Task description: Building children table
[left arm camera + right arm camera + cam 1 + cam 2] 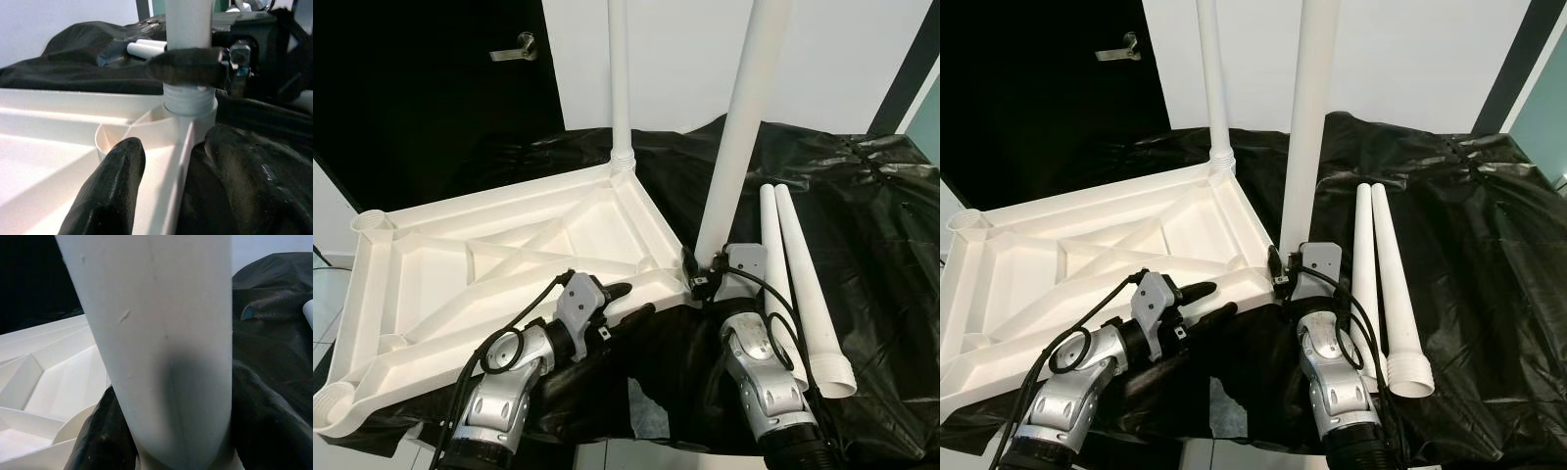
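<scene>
Centre of the head view: the right gripper (703, 279) has its fingers closed on the upright table leg (736, 137), whose threaded end sits in the corner socket of the inverted tabletop (499, 264). The left gripper (628, 302), fingers parted, straddles the tabletop's edge. Keep the leg vertical while turning; steady the top.

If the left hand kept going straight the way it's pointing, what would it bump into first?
Probably the threaded base of the upright white leg standing in the tabletop's corner socket, where the right hand grips it. The left hand straddles the tabletop's edge, aimed right at it.
</scene>
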You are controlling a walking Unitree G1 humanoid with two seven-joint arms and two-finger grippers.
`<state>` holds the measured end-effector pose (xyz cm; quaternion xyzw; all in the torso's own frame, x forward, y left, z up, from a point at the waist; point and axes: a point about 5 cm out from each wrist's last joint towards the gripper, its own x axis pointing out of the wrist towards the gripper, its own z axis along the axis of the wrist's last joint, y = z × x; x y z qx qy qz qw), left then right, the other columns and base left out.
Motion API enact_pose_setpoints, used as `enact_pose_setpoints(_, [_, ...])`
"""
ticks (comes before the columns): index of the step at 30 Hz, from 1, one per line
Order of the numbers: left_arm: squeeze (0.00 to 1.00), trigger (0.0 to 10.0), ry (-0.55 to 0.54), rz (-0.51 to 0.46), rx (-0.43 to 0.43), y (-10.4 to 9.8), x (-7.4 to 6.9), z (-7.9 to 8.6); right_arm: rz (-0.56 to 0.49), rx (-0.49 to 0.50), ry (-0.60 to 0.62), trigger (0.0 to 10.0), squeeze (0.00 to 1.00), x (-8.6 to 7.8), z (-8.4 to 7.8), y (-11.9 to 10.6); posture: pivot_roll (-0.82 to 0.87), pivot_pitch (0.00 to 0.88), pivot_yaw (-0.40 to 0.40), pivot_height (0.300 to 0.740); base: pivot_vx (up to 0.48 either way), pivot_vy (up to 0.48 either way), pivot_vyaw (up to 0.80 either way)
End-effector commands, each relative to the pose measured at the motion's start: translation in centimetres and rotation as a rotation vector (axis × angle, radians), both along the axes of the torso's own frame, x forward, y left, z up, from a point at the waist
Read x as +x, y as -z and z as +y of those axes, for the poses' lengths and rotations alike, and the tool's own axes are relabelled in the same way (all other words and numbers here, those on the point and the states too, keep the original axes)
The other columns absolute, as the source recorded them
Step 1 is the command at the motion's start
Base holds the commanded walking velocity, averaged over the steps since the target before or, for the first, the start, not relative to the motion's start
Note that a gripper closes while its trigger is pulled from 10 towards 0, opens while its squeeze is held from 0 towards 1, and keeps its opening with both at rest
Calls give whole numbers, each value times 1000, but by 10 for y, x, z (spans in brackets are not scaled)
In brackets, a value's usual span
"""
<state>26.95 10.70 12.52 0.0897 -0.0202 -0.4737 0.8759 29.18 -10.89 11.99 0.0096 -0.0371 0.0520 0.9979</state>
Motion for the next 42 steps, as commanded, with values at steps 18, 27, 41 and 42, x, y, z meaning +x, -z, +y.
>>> enact_pose_setpoints(18, [0,10000,-59,-10,4,-1,5,5,13,-111,-307,10000,533,0,-40,-2,-32,0,21,740,0,0,0])
enact_pose_setpoints(27, [0,10000,-58,-14,9,-2,6,6,11,-211,-508,10000,0,18,-42,-11,-20,0,25,740,0,0,0])
enact_pose_setpoints(41, [0,10000,-81,-31,14,-6,7,11,34,-294,-787,0,0,34,-26,-15,13,0,4,740,0,0,0])
enact_pose_setpoints(42, [0,10000,-81,-31,14,-6,7,11,34,-294,-787,0,0,34,-26,-15,13,0,4,740,0,0,0])
